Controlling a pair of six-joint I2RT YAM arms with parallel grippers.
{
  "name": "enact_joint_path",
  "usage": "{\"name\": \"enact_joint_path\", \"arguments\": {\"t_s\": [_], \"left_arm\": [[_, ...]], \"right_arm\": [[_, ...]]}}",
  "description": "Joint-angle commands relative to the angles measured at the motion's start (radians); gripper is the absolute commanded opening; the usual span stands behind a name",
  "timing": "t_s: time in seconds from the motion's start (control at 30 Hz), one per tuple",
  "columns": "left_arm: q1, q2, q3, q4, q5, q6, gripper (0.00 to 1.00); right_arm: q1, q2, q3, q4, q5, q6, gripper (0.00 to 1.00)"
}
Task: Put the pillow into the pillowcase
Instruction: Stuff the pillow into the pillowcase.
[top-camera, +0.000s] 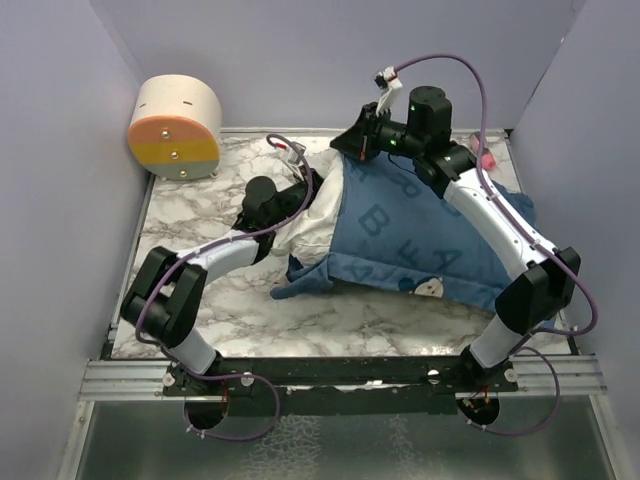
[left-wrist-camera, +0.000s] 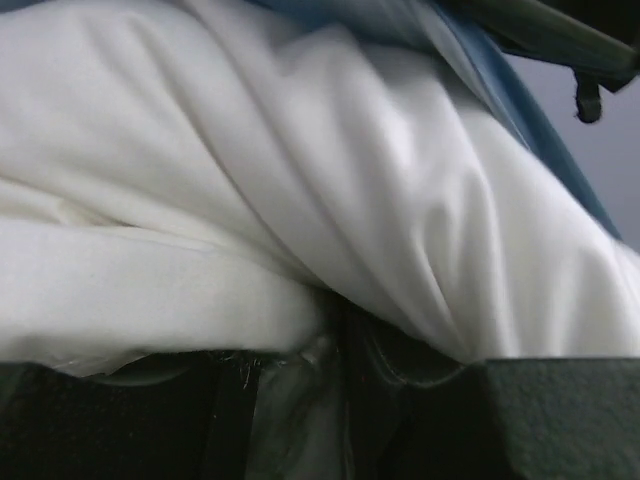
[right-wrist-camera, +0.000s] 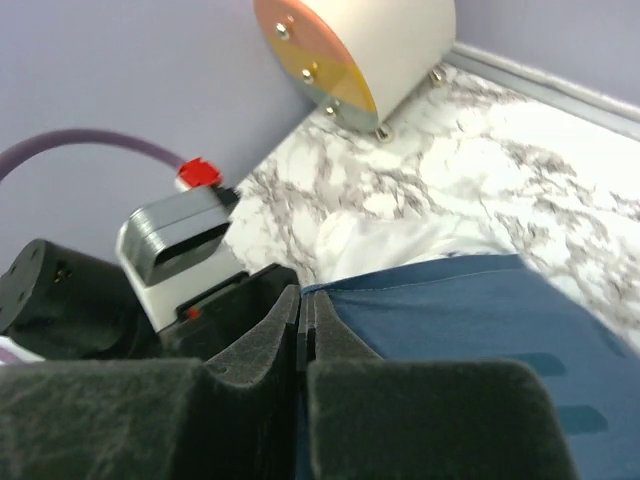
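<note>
Stuffing stage, mostly in already I'd say. Left gripper (left-wrist-camera: 335, 400) is shoved up against the pillow (left-wrist-camera: 300, 180), white fabric bulging right over its pads; can't tell if it's actually pinching any. Right gripper (right-wrist-camera: 303, 330) is clamped tight on the pillowcase (right-wrist-camera: 470, 310) hem, blue cloth spreading just past its tips. Next move: open both grippers and let that hem go.

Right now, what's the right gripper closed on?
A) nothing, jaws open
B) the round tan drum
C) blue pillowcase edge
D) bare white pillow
C: in the right wrist view the right gripper is shut on the hem of the pillowcase, with the pillow showing white just beyond it.
</note>
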Motion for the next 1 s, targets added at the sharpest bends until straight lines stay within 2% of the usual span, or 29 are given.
{"name": "enact_joint_path", "arguments": {"t_s": [0.0,0.13,0.27,0.33,0.43,0.47,0.53,0.57,0.63,0.7,0.77,0.83,0.97], "left_arm": [[-0.107,-0.140,-0.017,0.063,0.117,0.107,0.38],[-0.061,-0.091,-0.088,0.097,0.089,0.100,0.39],[0.010,0.010,-0.186,0.266,0.072,0.034,0.38],[0.011,0.033,-0.233,0.292,0.045,0.058,0.40],[0.007,0.053,-0.275,0.316,0.041,0.071,0.44],[0.004,0.054,-0.288,0.327,0.044,0.067,0.47],[-0.001,0.029,-0.316,0.307,0.040,0.078,0.51],[-0.002,-0.007,-0.337,0.263,0.022,0.101,0.53],[-0.002,-0.119,-0.390,0.117,-0.064,0.173,0.71],[-0.002,-0.262,-0.438,-0.107,-0.194,0.253,0.86],[0.003,-0.406,-0.444,-0.347,-0.309,0.292,0.96],[0.022,-0.519,-0.437,-0.527,-0.349,0.292,0.99],[0.044,-0.689,-0.404,-0.796,-0.348,0.287,0.97]], "right_arm": [[0.044,0.067,0.076,0.206,-0.111,0.059,0.01],[0.147,-0.016,-0.175,0.294,-0.065,0.040,0.01],[0.175,-0.157,-0.516,0.438,-0.046,0.070,0.01],[0.175,-0.236,-0.652,0.456,-0.034,0.046,0.01],[0.175,-0.337,-0.756,0.387,-0.067,-0.034,0.04],[0.175,-0.372,-0.766,0.351,-0.071,-0.062,0.07],[0.175,-0.447,-0.780,0.284,-0.067,-0.112,0.27],[0.175,-0.489,-0.781,0.253,-0.051,-0.135,0.35],[0.175,-0.564,-0.778,0.210,-0.011,-0.157,0.52],[0.175,-0.625,-0.766,0.178,0.004,-0.176,0.67],[0.175,-0.668,-0.751,0.164,0.003,-0.188,0.78],[0.174,-0.686,-0.721,0.144,-0.008,-0.209,0.83],[0.176,-0.673,-0.631,0.039,0.006,-0.286,0.83]]}}
